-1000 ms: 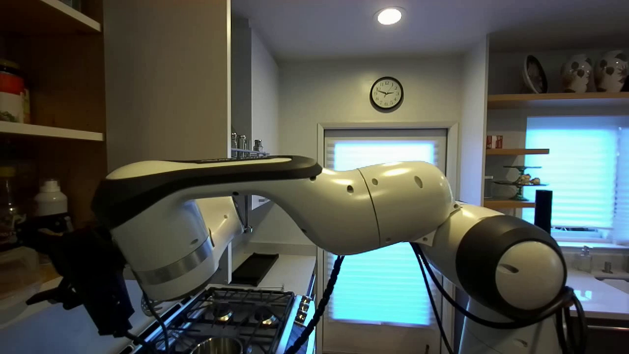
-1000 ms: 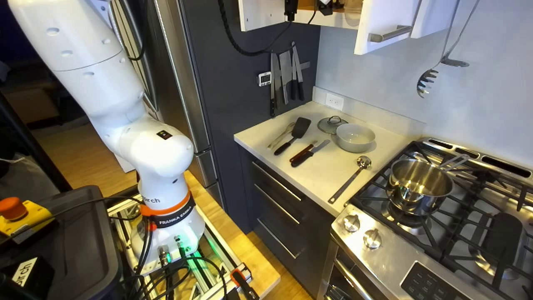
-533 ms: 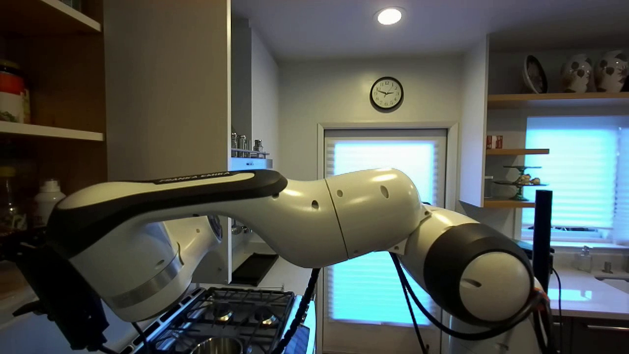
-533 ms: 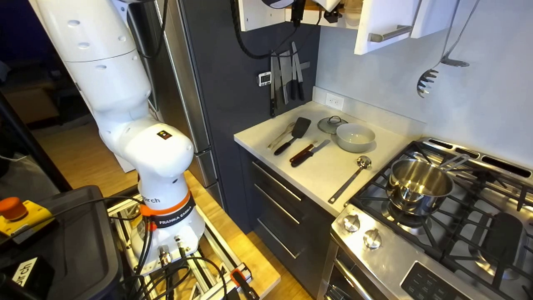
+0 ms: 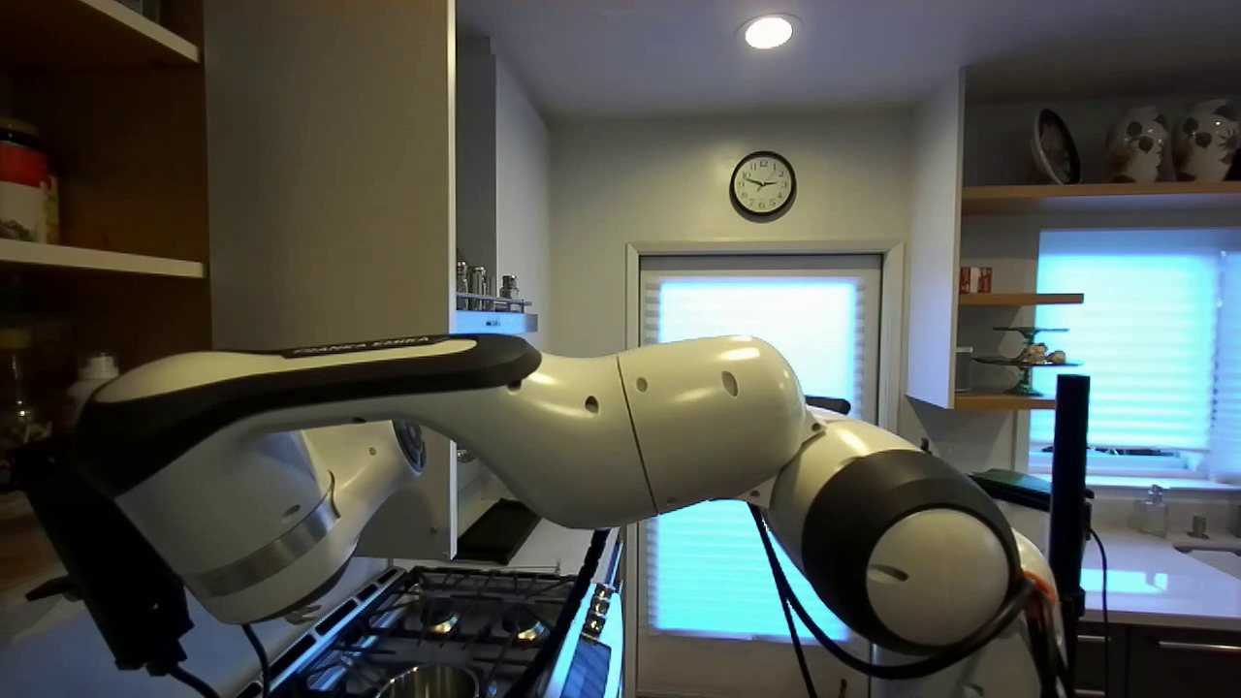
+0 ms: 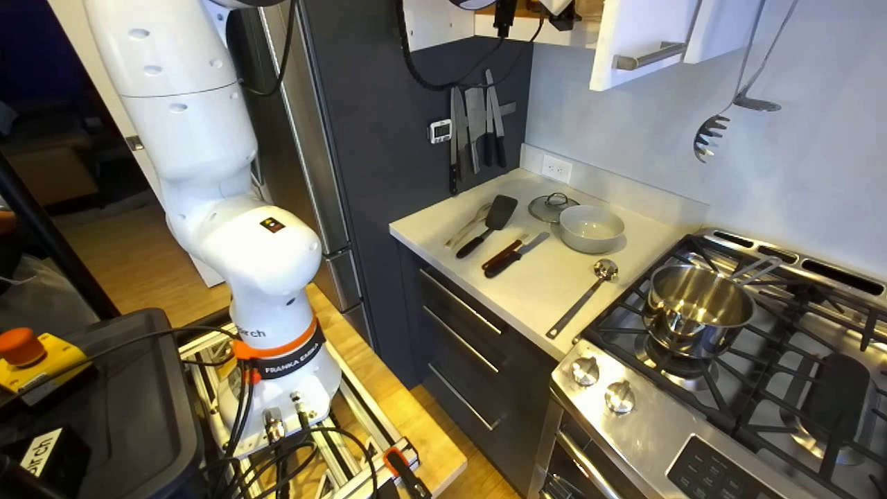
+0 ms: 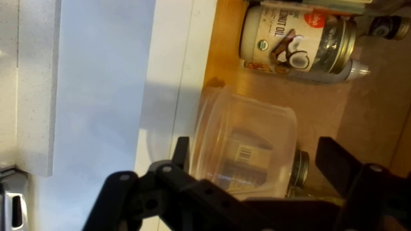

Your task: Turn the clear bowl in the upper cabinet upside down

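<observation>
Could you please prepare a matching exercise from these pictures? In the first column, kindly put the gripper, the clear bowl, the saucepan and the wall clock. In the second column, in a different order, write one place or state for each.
Column 1
1. Gripper
2. Clear bowl
3. Shiny metal saucepan
4. Round wall clock

Column 2
A. on the gas stove
B. above the door
C. jaws standing open
D. in the upper cabinet

Right pairs: 1-C, 2-D, 3-A, 4-B
</observation>
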{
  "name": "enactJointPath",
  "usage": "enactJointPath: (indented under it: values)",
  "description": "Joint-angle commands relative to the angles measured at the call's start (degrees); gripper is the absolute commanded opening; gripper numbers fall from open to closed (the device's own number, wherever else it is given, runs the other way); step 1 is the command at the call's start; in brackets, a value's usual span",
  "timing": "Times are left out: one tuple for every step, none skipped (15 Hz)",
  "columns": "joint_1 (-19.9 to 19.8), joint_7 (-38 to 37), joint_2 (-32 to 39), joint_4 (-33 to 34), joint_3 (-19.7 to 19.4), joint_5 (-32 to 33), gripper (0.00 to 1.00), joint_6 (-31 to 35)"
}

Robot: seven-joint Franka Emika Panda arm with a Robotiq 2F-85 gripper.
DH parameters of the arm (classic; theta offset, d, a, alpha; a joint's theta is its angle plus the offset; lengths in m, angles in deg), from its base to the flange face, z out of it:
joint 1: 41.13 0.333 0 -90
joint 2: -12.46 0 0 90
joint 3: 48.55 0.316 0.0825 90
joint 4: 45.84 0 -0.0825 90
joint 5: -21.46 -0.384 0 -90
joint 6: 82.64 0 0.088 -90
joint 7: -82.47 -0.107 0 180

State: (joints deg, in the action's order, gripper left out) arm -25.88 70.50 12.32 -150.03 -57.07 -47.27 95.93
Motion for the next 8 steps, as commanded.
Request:
enactJointPath:
  values:
    - [-6.11, -4.31, 1.38, -0.2, 4.58, 2.09, 1.0, -1.06]
    - [-3.66, -3.77, 1.6, 0.15, 1.86, 1.08, 1.0, -1.33]
    - [-4.14, -3.51, 1.67, 0.88, 2.18, 0.49, 1.0, -1.19]
    - [-4.12, -3.04, 1.66, 1.47, 2.14, -0.41, 1.0, -1.15]
    - [-4.13, -2.6, 1.63, 1.86, 2.12, -1.23, 1.0, -1.36]
    - [-4.12, -1.99, 1.54, 2.38, 2.21, -2.52, 1.0, -1.68]
    - [-4.09, -1.74, 1.52, 2.66, 2.27, -3.36, 1.0, -1.88]
    - [-4.1, -1.61, 1.55, 2.96, 2.28, -4.17, 1.0, -2.21]
